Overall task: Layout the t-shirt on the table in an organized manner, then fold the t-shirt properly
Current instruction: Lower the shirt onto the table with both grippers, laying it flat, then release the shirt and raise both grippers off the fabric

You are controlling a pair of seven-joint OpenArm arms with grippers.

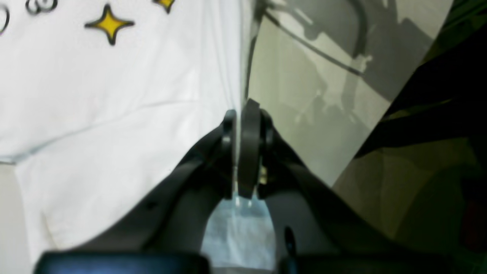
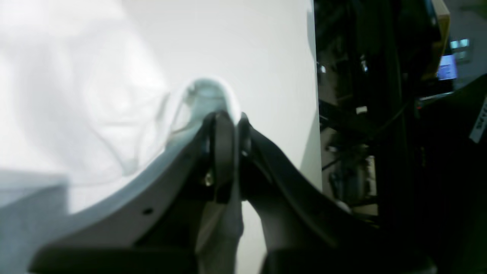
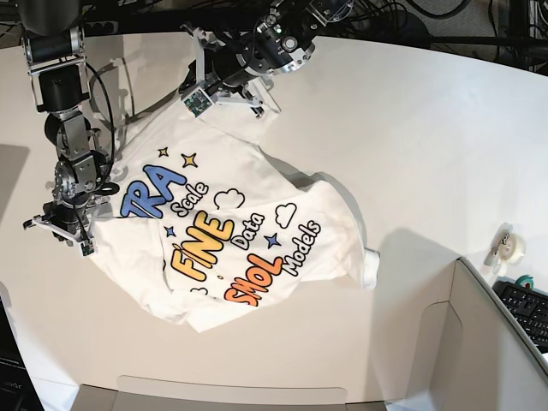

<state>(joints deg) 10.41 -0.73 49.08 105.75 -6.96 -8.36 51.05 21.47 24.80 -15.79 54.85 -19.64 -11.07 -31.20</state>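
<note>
The white t-shirt lies print side up and crumpled on the white table, slanted across its left half. My left gripper is at the shirt's far upper edge. In the left wrist view the gripper is shut on the shirt's edge, near a yellow star. My right gripper is at the shirt's left corner. In the right wrist view the gripper is shut on a fold of white fabric, close to the table's edge.
A grey box wall stands at the front right, with a keyboard behind it. A tape roll lies near the right edge. Cables hang by the right arm.
</note>
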